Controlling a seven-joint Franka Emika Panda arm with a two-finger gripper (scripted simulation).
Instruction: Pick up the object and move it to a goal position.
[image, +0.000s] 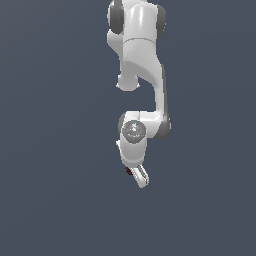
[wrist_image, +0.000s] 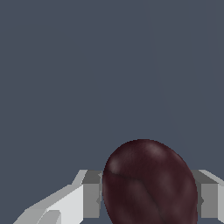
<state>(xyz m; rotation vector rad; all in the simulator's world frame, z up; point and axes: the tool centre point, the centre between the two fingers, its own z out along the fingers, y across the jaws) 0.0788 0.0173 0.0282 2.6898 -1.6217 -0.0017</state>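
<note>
From my station I see the white Panda arm (image: 142, 60) reaching down from the top of the exterior view, its joints folded so that the wrist (image: 134, 131) faces the camera and the claw (image: 138, 176) points downward, angled a little toward the exterior view's right. The ground beneath it is a flat, uniform slate-blue bench (image: 55, 200) with no markings that I can pick out. Just at the claw, on the exterior view's left side of the visible finger (image: 142, 177), a small speck of dark red shows: that is the maroon ball (image: 129, 171), mostly hidden behind the white hand from this angle. The wrist view gives me the better look. There the maroon ball (wrist_image: 148, 183) fills the lower middle of the picture, rounded and slightly egg-shaped, its surface glossy with faint darker veins running across it. A grey fingertip pad (wrist_image: 92, 194) sits hard against one side of it and a second pad (wrist_image: 209, 197) against the opposite side, with the white finger body (wrist_image: 57, 205) trailing off behind the first. I see no gap between either pad and the ball, so I read the claw as closed partway onto the ball, pinching it between both pads. Whether the ball is resting on the bench or lifted clear of it, I cannot tell from either view.
</note>
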